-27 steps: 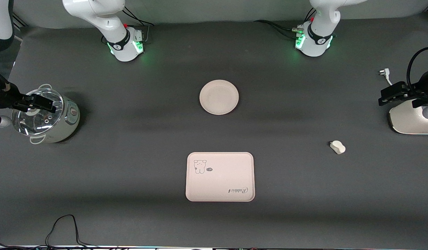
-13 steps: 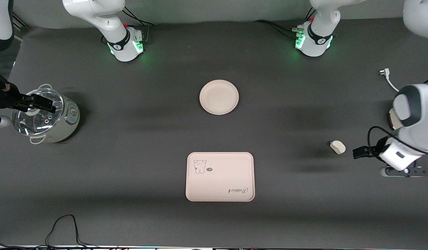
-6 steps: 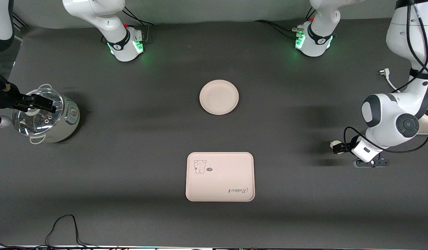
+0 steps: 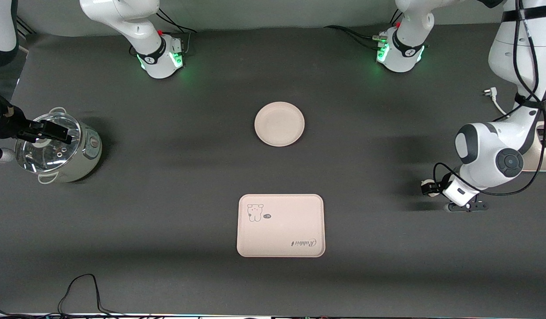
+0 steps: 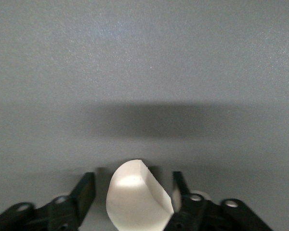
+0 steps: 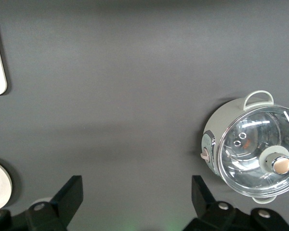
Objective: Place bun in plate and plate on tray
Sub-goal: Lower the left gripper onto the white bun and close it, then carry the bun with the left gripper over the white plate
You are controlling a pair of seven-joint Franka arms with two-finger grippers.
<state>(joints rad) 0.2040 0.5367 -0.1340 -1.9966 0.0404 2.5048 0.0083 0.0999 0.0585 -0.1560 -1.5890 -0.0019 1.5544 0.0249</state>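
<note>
- Nothing of the task is finished yet: the plate [image 4: 279, 123] lies bare, the tray [image 4: 280, 225] carries nothing, and the bun [image 5: 137, 199] sits on the dark table mat [image 4: 211, 168].
- Taking the plate as the landmark: the bun lies well apart from it, toward the left arm's end of the table and nearer to the front camera; the tray lies nearer to the front camera than the plate, apart from it.
- The left gripper [image 5: 135, 195] is down at the bun, its fingers [image 5: 84, 192] spread on either side of the lump; one finger looks very close to it, the other shows a gap, so I judge the pinch not yet made.
- The right gripper [image 6: 135, 192] waits with its fingers spread wide, over a glass-lidded pot [image 4: 58, 148] that stands well apart from the plate, toward the right arm's end of the table.
- Left to do, as I judge it: close on the bun, carry it into the plate, then move the plate onto the tray.
- Compared with two seconds ago, the left arm has swung in from the table's edge and dropped onto the bun, which now shows only as a sliver in the front view; plate, tray, pot and right gripper are unchanged.
</note>
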